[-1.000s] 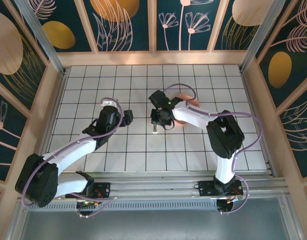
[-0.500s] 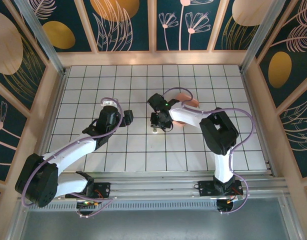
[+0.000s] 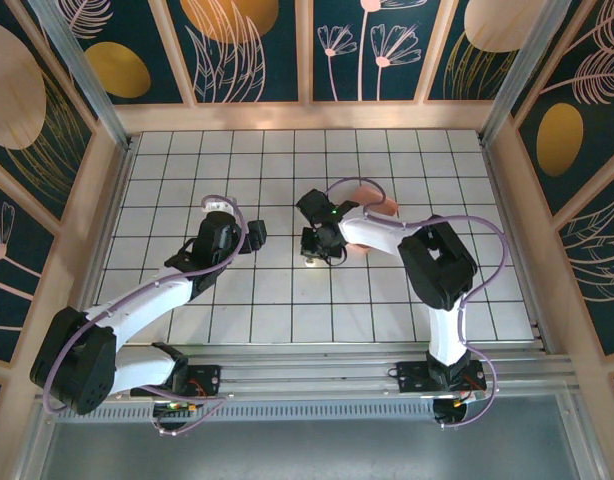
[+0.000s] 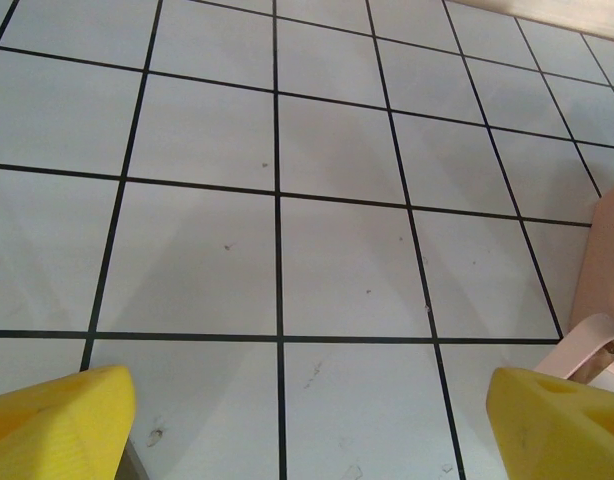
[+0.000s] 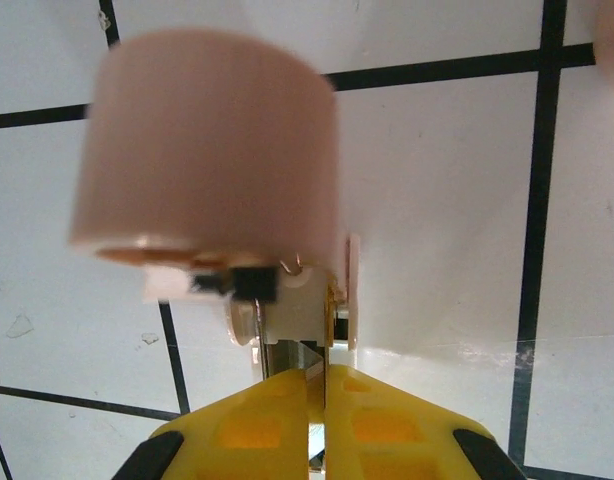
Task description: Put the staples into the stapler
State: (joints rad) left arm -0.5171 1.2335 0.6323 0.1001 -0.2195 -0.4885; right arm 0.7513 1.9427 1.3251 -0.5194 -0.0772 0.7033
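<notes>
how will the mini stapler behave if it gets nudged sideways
Probably light and quick to slide: the mini stapler is small, pale pink plastic on a smooth tiled table. It may tip, since it looks narrow, with its bulky pink top over slim white hinge parts. The thin spring wire there looks bendable, so rough pushes could deform it.

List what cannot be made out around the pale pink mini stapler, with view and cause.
Right wrist view: the pale pink mini stapler is blurred; what thin silver piece the shut right gripper pinches cannot be told.
Top external view: the stapler is tiny under that gripper; the right arm half hides the salmon-pink tray.
Left wrist view: the right edge cuts off a pale pink object.
</notes>
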